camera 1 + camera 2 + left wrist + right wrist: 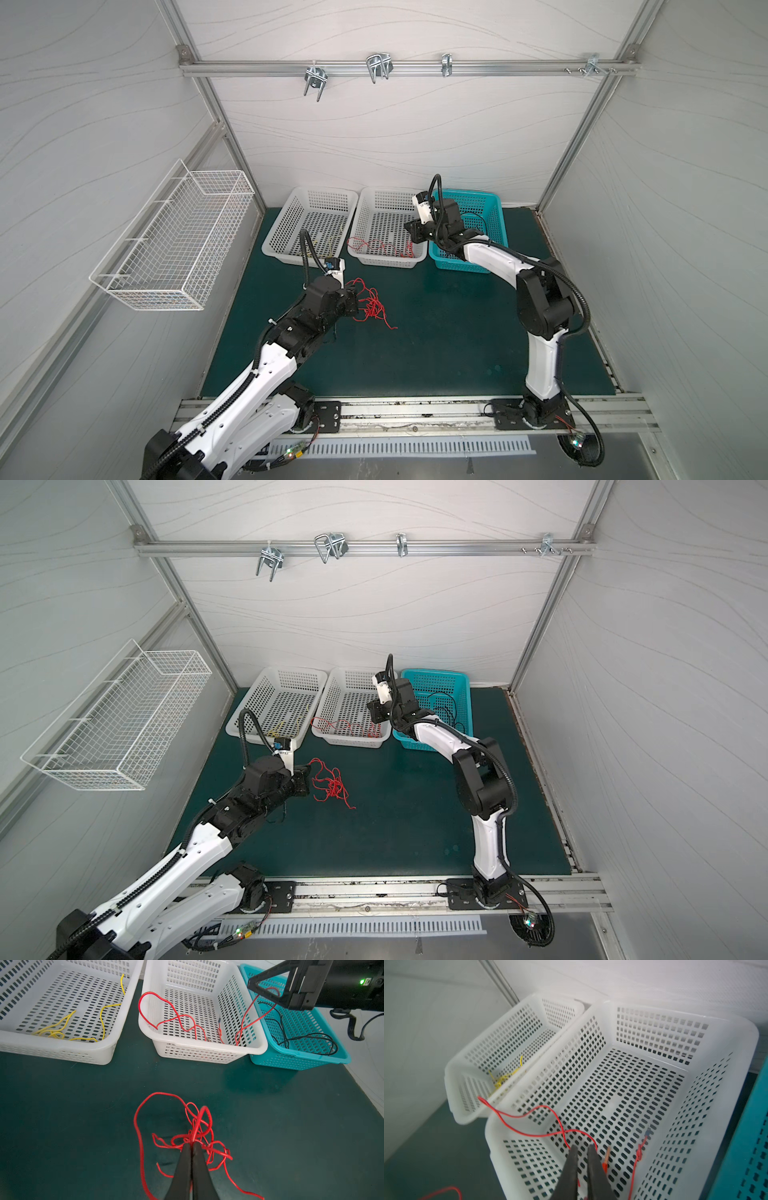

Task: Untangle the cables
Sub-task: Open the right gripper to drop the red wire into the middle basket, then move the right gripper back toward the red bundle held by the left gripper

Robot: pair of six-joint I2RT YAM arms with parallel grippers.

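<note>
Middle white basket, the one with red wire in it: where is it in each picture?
In a top view: middle basket, centre of a row of three.
In a top view: middle basket likewise.
Left wrist view: middle basket beyond the red tangle.
Right wrist view: middle basket looms large under the claw.
Shared landmark: yellow-wire basket beside it.

White baskets (320, 200) and teal basket (484, 205) sit on green mat (436, 340).

Left gripper (192, 1144) closed, right gripper (582, 1148) ajar.
</note>
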